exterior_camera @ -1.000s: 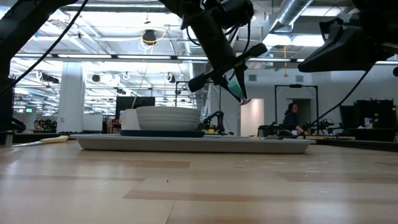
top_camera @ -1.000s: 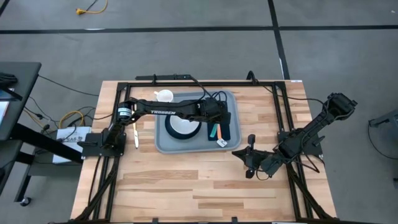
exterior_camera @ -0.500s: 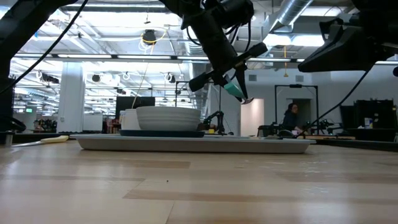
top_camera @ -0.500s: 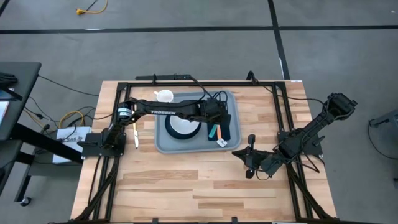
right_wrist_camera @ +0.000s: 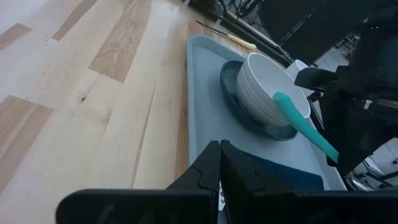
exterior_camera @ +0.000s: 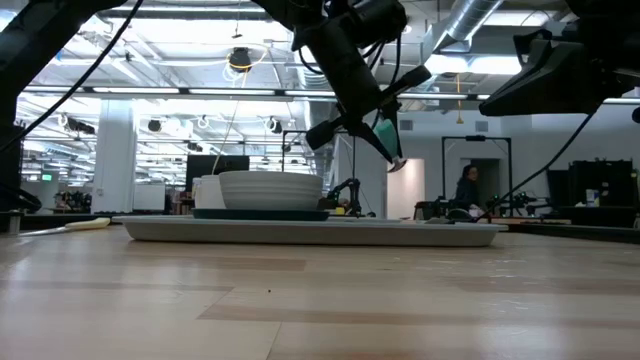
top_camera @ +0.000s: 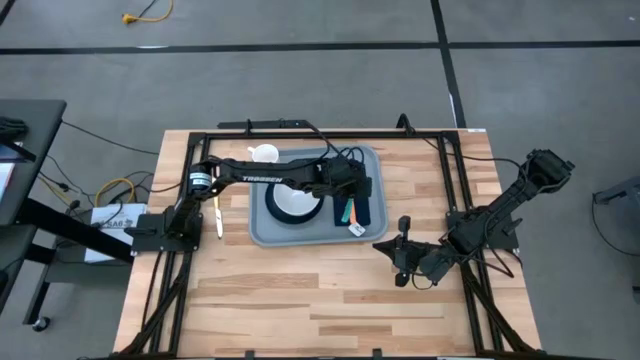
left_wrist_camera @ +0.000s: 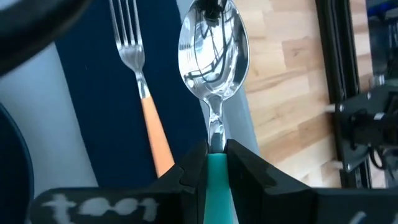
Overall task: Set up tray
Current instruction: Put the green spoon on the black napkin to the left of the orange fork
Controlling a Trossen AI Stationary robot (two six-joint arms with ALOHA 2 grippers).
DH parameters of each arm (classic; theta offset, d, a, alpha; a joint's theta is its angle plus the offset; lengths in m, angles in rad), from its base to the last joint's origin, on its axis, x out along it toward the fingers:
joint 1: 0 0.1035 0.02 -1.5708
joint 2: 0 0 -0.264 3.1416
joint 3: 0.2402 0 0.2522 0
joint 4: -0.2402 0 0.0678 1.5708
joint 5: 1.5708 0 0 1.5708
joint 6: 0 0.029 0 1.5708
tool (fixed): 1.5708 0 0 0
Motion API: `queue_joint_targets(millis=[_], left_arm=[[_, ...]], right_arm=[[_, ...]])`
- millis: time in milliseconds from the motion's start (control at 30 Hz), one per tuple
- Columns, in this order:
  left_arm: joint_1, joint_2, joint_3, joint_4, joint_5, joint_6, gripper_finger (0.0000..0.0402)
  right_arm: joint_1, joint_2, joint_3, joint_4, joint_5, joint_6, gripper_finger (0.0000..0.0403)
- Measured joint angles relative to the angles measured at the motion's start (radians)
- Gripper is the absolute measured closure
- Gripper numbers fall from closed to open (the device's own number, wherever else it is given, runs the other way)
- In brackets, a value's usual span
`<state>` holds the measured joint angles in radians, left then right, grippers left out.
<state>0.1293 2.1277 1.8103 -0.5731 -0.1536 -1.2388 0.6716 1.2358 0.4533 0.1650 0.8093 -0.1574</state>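
Wooden table (top_camera: 300, 290) under tray (top_camera: 262, 236), knife (top_camera: 218, 217)

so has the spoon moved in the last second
Yes. In the low view the spoon in the left hand has tipped steeper.

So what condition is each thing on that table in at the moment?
Grey-blue plastic tray: flat on the wooden table.
White ribbed bowl: upright on the dark teal round plate.
Orange-handled fork: lying on the dark navy napkin.
Teal-handled spoon: held above the napkin.
Left gripper: jaws shut on the spoon.
Right gripper: jaws shut, empty.
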Motion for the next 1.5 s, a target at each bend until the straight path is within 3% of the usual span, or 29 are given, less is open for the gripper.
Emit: queue_joint_targets(millis=[233, 433, 633, 933, 1500], left_arm=[[-0.002, 0.000, 0.000, -0.050, 0.026, 0.002, 0.0364], [0.001, 0.001, 0.000, -0.069, 0.011, 0.161, 0.0364], [0.001, 0.001, 0.000, -0.117, 0.000, 0.179, 0.0364], [-0.018, 0.002, 0.000, -0.118, -0.129, 0.120, 0.0364], [-0.006, 0.001, 0.067, -0.137, -0.140, 0.055, 0.0364]], right_arm=[[0.000, 0.000, 0.000, 0.000, 0.000, 0.000, 0.0400], [0.000, 0.000, 0.000, 0.000, 0.000, 0.000, 0.0400], [0.000, 0.000, 0.000, 0.000, 0.000, 0.000, 0.0400], [0.000, 0.000, 0.000, 0.000, 0.000, 0.000, 0.0400], [0.000, 0.000, 0.000, 0.000, 0.000, 0.000, 0.0400]])
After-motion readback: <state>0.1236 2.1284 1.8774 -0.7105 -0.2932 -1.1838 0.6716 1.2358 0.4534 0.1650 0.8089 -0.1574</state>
